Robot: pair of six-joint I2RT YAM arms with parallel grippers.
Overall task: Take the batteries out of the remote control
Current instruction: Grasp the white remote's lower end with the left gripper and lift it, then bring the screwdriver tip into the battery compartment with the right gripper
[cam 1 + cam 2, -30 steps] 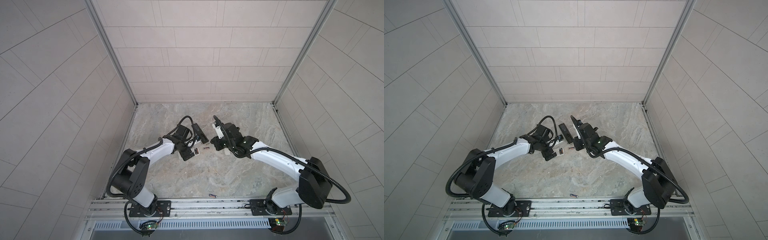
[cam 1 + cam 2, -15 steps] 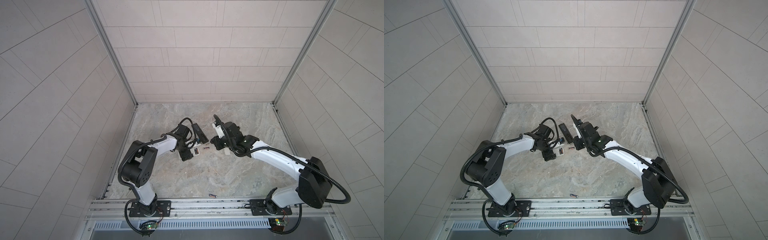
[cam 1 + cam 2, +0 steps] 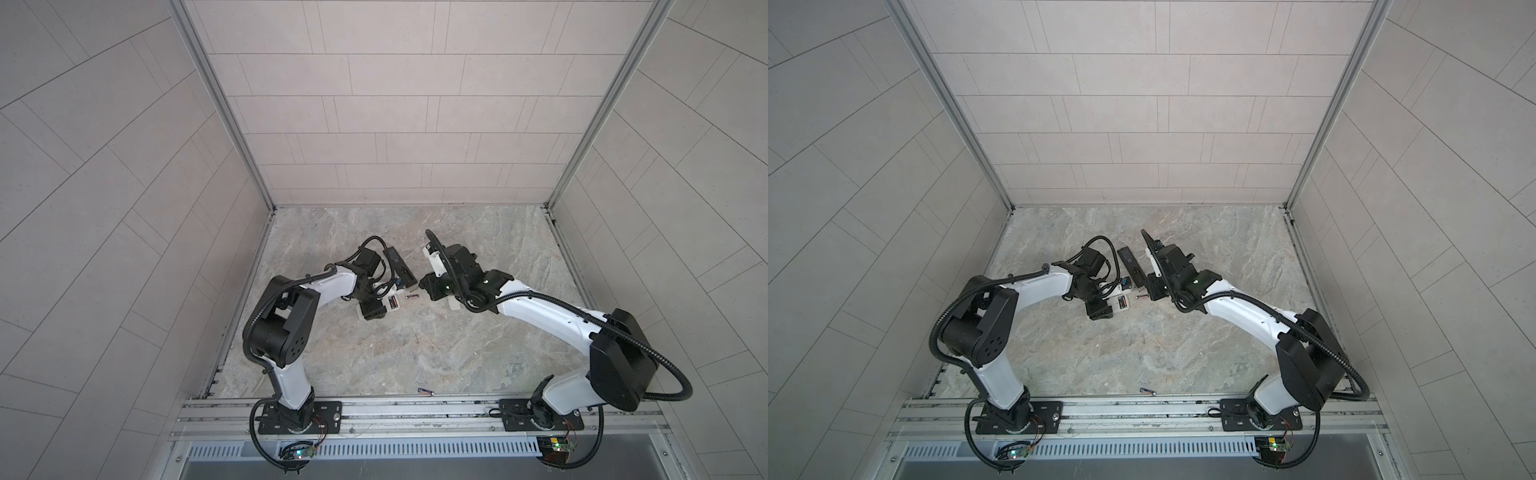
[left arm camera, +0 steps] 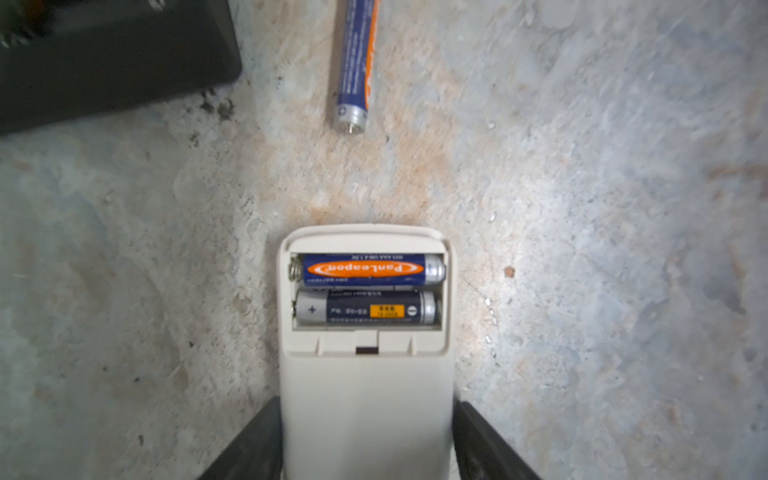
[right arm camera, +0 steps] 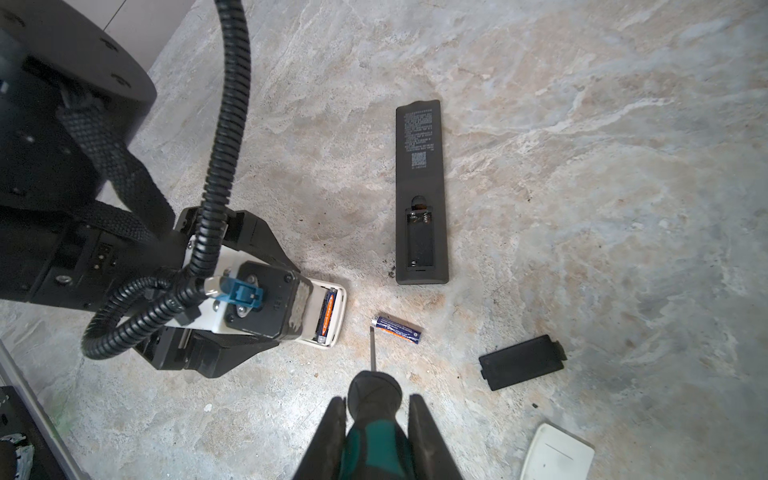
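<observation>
Your left end effector point(image 4: 365, 403) has the white remote point(image 4: 365, 374) between its fingers point(image 4: 257, 440), which lie against both long sides. The remote lies back up on the bench point(image 3: 415, 345) with its bay open. Two batteries sit side by side across that bay, one with an orange label point(image 4: 365, 269) and a darker one point(image 4: 365, 311) next to it on the end effector's side. Both lie just ahead of the fingertips and neither is touched.

A loose battery point(image 4: 355, 62) lies on the bench beyond the remote's open end, clear of it and lined up roughly with the remote's length. In both top views it point(image 3: 411, 296) lies between the two end effectors.

Your right end effector point(image 5: 376, 401) is closed on the screwdriver point(image 5: 374, 415) (green handle, thin shaft). The shaft points forward, and its tip is just beside one end of that loose battery point(image 5: 397, 329). Whether they touch, you cannot tell.

The black remote point(image 5: 422, 187) lies back up past the loose battery with its bay empty. A black cover point(image 5: 521, 361) and a white cover point(image 5: 557, 453) lie off to one side. One more battery point(image 3: 424, 390) lies by the front rail, well apart from both end effectors.
</observation>
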